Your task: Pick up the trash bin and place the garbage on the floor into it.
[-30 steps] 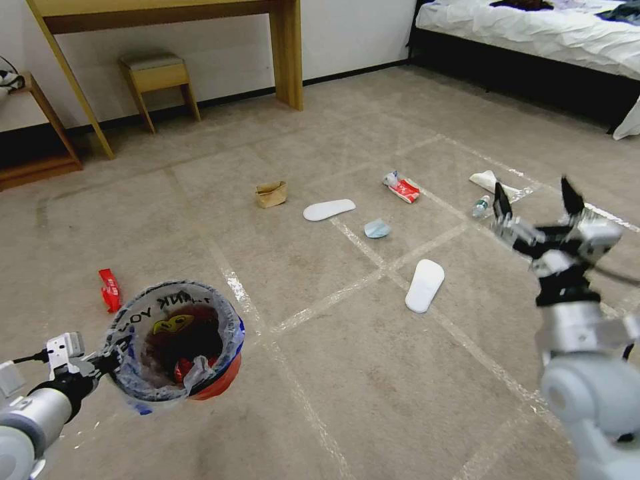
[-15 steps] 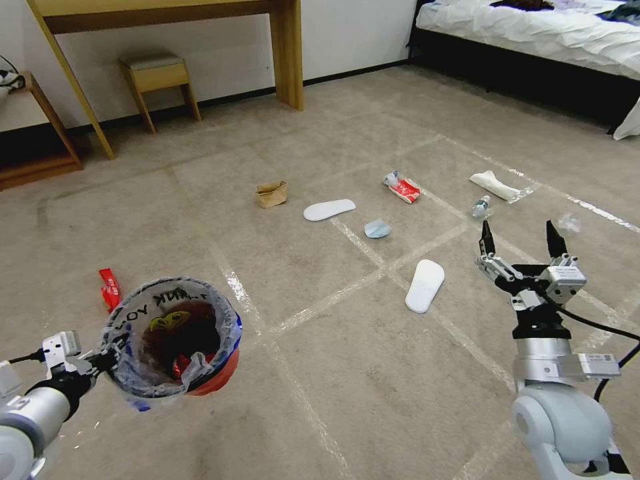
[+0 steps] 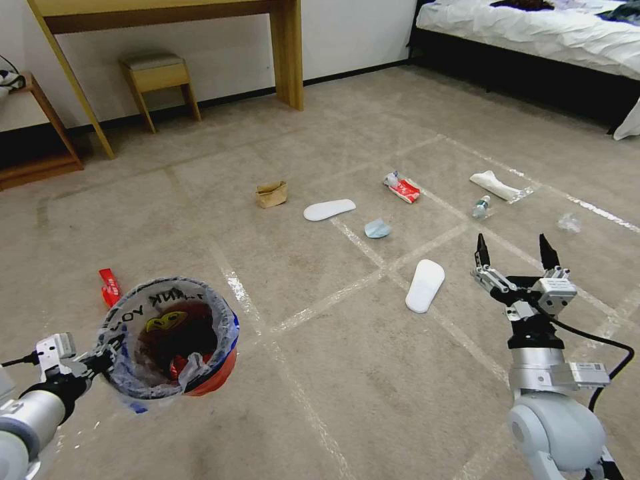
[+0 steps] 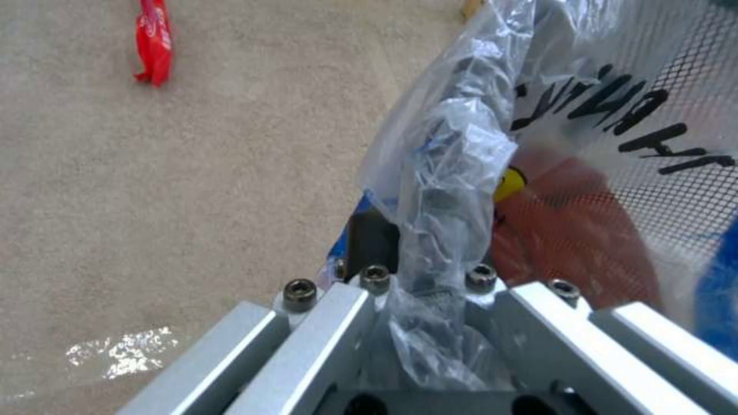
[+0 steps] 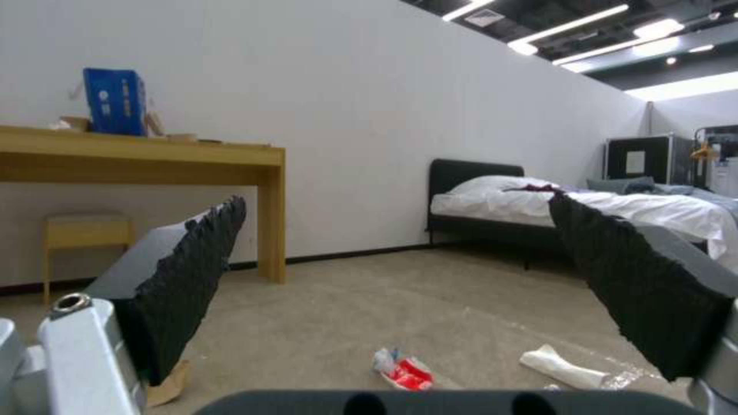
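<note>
My left gripper (image 3: 100, 355) is shut on the rim of the red trash bin (image 3: 170, 340), held just above the floor (image 3: 347, 387). In the left wrist view the bin's bagged rim (image 4: 454, 173) sits clamped in that gripper (image 4: 419, 282). My right gripper (image 3: 513, 257) stands open and empty above the carpet, right of a white slipper (image 3: 425, 285). Garbage lies scattered: another slipper (image 3: 329, 210), a blue mask (image 3: 377, 229), a red wrapper (image 3: 403, 189), a brown paper bag (image 3: 271, 194), a small bottle (image 3: 481, 206), a red wrapper (image 3: 109, 288) beside the bin.
A wooden desk (image 3: 287, 53) and small stool (image 3: 157, 80) stand along the far wall. A bed (image 3: 533, 33) is at the back right. White paper (image 3: 493, 185) and clear wrap (image 3: 569, 222) lie far right. Shiny tape lines (image 3: 320, 303) cross the carpet.
My right gripper has come down, still open. The bin in my left gripper has stayed at about the same height.
</note>
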You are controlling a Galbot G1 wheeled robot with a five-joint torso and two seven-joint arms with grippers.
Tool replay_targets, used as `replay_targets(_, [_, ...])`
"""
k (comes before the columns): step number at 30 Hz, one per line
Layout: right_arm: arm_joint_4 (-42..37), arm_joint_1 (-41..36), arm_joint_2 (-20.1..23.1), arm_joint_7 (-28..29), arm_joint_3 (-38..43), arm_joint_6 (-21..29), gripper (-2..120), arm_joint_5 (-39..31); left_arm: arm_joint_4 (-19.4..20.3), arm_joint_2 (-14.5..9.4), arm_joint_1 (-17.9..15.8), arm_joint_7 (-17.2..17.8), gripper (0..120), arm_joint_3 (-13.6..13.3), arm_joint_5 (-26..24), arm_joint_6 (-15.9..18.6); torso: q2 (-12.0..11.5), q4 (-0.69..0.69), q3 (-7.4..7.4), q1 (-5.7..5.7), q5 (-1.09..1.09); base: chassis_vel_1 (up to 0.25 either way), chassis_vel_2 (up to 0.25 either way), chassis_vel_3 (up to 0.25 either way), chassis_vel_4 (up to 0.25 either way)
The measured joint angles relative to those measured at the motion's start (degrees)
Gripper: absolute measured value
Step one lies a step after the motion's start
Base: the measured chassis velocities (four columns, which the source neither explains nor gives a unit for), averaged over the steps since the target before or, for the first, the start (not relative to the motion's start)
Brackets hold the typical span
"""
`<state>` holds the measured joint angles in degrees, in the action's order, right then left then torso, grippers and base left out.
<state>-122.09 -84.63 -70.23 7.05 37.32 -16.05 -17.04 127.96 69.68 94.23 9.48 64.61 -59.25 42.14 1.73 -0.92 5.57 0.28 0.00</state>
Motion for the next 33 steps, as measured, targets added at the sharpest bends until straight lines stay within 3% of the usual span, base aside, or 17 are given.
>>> replay_targets(11, [0.35,0.05,-0.01,-0.04,-0.46,-0.01,100,0.81,-0.05,0.49,0.36,-0.05,1,0.02,0.12,0.00,0.00,0.00,-0.01,-0.01,0.00,-0.019,0.024,0.023,-0.022])
replay_targets(33, [0.35,-0.16,-0.06,-0.09,-0.34,-0.02,100,1.21,-0.55,0.28,0.53,-0.36,1,-0.03,0.23,0.00,-0.01,0.00,0.00,0.00,0.00,-0.153,0.154,0.151,-0.152])
